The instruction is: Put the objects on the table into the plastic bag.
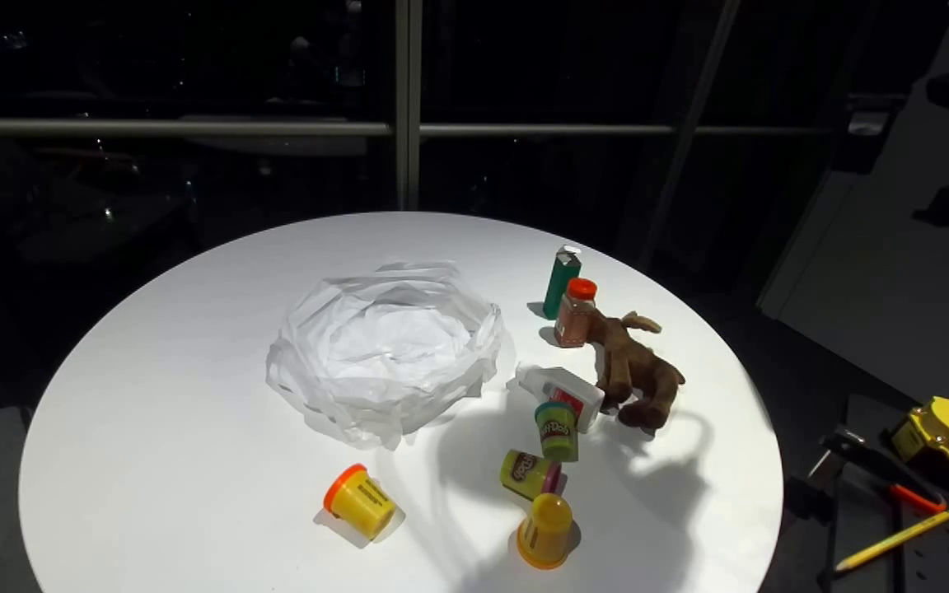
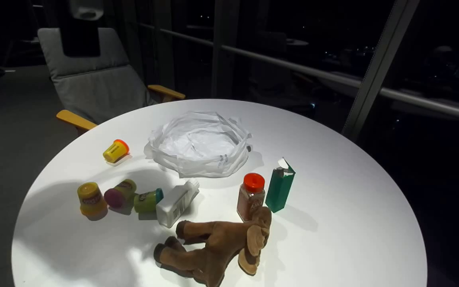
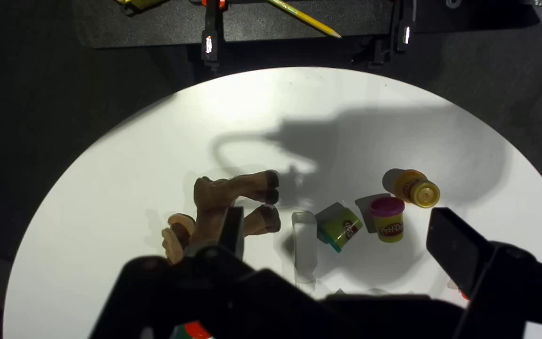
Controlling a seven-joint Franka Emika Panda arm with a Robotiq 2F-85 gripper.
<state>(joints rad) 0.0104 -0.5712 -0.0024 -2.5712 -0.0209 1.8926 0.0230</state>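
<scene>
Gripper (image 3: 344,238) hangs wide, empty, and in an exterior view all packing seems ahead: tubs (image 2: 92,198) left, bottles (image 2: 250,202) and moose (image 2: 215,241) near, carton (image 2: 279,192) right, bag (image 2: 198,169) (apparently unfilled) far on the table (image 2: 357,235).

Bright white table (image 3: 106,197) amid darkness, broad soft shadows (image 3: 360,136), and in the wrist view glare (image 3: 247,96) near its rim.
</scene>
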